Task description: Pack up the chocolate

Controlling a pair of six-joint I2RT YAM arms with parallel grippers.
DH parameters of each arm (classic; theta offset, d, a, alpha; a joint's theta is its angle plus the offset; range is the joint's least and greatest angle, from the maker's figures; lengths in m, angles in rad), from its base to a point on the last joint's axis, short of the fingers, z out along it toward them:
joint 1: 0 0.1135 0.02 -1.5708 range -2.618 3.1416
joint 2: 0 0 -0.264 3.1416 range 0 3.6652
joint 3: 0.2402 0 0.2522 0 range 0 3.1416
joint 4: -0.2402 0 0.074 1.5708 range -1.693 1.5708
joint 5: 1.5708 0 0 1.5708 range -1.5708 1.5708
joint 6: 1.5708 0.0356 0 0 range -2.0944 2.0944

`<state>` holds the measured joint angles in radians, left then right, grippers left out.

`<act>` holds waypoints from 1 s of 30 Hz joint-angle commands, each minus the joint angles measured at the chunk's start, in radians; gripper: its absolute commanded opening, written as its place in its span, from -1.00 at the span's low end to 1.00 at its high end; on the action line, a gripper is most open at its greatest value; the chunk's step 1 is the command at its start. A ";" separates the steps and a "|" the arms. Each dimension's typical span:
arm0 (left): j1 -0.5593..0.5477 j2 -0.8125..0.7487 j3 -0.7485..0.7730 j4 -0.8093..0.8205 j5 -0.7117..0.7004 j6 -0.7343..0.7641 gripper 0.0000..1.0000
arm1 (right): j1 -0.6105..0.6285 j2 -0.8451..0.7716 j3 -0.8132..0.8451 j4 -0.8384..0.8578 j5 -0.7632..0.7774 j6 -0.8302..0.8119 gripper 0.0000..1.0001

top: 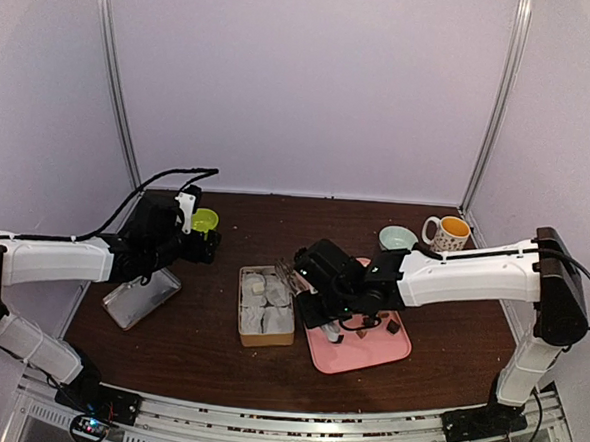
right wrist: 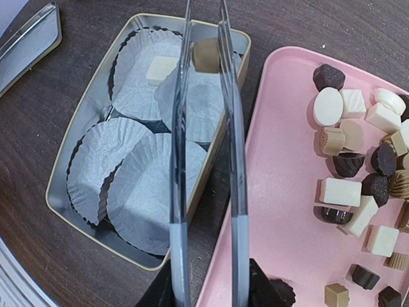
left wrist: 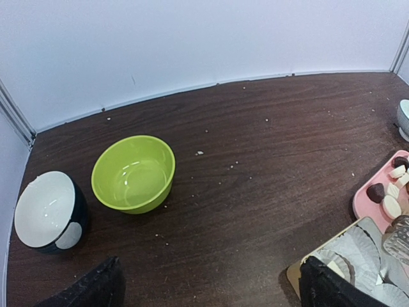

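Right gripper (right wrist: pixel 208 293), clamped on the clear tongs (right wrist: pixel 233 192), hangs over the right rim of the tin (right wrist: pixel 71 153). The tongs' two arms are drawn narrow and run lengthwise down the tin toward its far end. Between those arms, at the tin's far end, shows a caramel piece (right wrist: pixel 206 55); whether it is pinched or already resting in a paper cup (right wrist: pixel 147 192) cannot be told. A cream piece (right wrist: pixel 161 67) lies in the cup just left of it, and the tin's near cups look unfilled. The rest of the chocolate (right wrist: pixel 342 190) sits loose on the pink tray (right wrist: pixel 275 192) just beside the tin's right side. The next piece therefore lies to the right of the tongs, across their long axis, and the right arm is much the nearer. Left gripper (left wrist: pixel 211 288), fingers spread wide and holding nothing, hovers well left of the tin, near the lid (top: pixel 142 297) and a green bowl (left wrist: pixel 133 173)
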<state>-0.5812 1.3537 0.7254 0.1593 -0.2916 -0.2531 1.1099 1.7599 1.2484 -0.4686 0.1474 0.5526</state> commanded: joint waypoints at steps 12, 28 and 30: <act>0.007 -0.007 0.012 0.046 -0.001 0.000 0.95 | 0.005 -0.005 0.045 -0.015 0.044 -0.005 -0.37; 0.007 -0.010 0.013 0.043 -0.008 0.005 0.94 | 0.007 -0.068 0.032 -0.074 0.053 -0.005 -0.37; 0.007 -0.010 0.012 0.043 -0.010 0.006 0.95 | 0.006 -0.092 0.018 -0.095 0.055 -0.005 -0.37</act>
<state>-0.5812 1.3537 0.7254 0.1589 -0.2928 -0.2527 1.1099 1.7470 1.2579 -0.5282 0.1654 0.5491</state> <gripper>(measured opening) 0.973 0.315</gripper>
